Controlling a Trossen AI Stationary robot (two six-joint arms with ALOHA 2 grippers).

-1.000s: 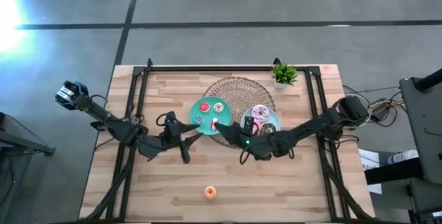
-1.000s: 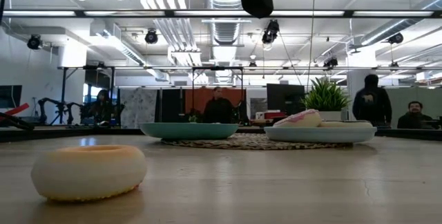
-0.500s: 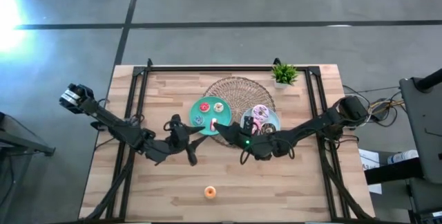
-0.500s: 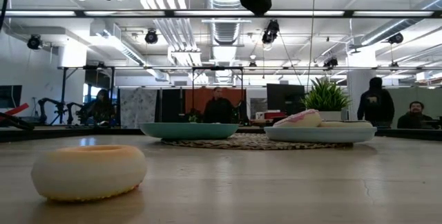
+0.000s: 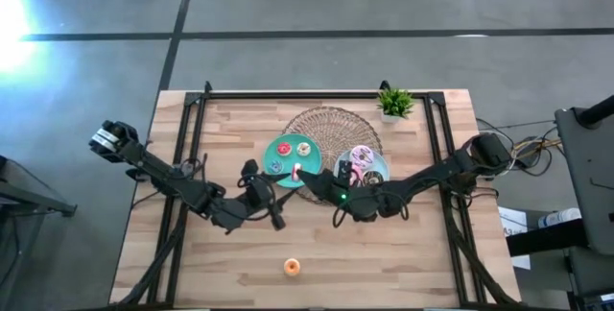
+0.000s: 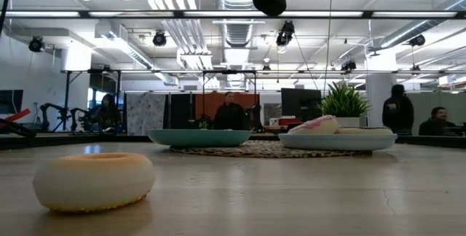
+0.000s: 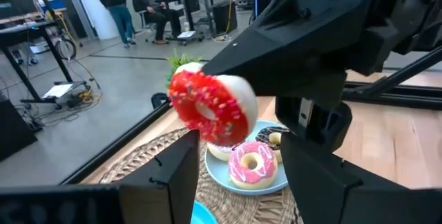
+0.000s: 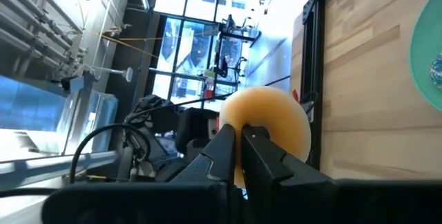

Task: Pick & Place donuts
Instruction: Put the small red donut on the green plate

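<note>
Swung in from the left edge toward mid-tabletop with left tool (image 5: 273, 217) spread wide and empty, likely bound for the red sprinkled donut that right tool (image 5: 299, 172) still has clamped above the teal plate (image 5: 272, 151).

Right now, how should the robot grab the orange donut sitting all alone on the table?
The orange donut lies flat on the bare wooden table, hole up, nothing touching it. Probably best to come straight down from above and pinch across the ring's outer sides. The open left pincer is the nearer one; the right pincer already holds a donut.
</note>
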